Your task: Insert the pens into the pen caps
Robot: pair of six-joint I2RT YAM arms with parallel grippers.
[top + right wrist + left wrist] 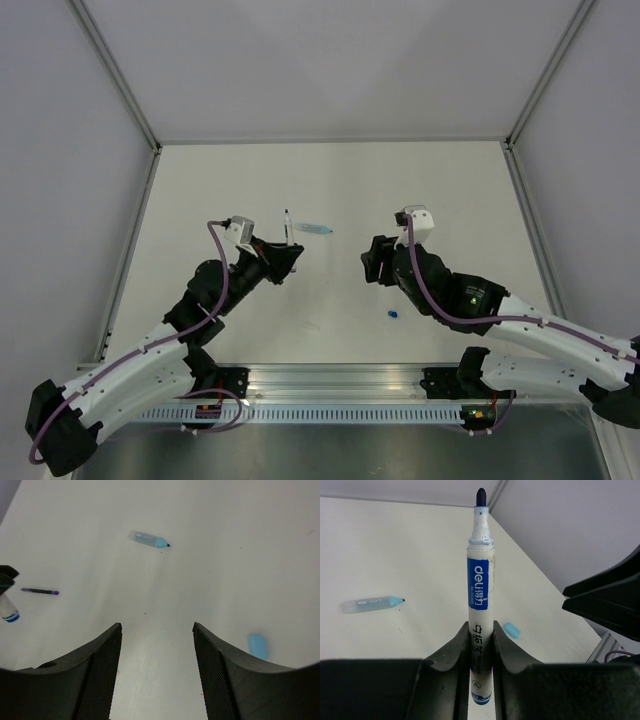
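My left gripper is shut on a white pen with a blue label, whose dark tip points away from the jaws. In the top view that pen sticks out beyond the left gripper. A slim dark pen lies on the table near it. A small blue pen cap lies in front of my right gripper; the same pen cap shows to the right of the right gripper, which is open and holds nothing.
A pale translucent blue tube with a dark point lies mid-table, right of the held pen; both wrist views show this tube. Grey walls enclose the white table on three sides.
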